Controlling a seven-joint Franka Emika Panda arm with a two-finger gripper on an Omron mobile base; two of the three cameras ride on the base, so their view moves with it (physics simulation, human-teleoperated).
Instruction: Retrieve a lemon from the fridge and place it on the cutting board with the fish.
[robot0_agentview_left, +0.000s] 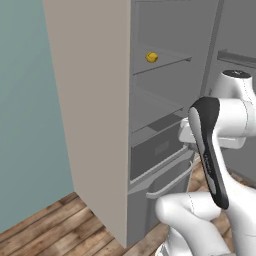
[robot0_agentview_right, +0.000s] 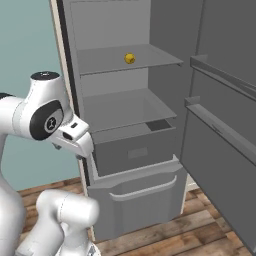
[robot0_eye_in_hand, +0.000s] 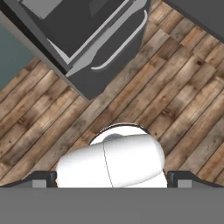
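- The end effector (robot0_eye_in_hand: 112, 178) points straight down at the wooden floor (robot0_eye_in_hand: 175, 92), its two finger tips (robot0_eye_in_hand: 43, 178) set wide apart at the bottom corners of the hand view, with nothing between them.
- Just beyond the arm, the fridge (robot0_agentview_right: 135, 150) stands open, its door (robot0_agentview_right: 220, 125) swung out to the right.
- Its bottom drawer (robot0_agentview_right: 142, 192) has a curved handle.
- Farther back, the lemon (robot0_agentview_right: 129, 58) sits alone on the upper shelf (robot0_agentview_right: 105, 60), well apart from the end effector.
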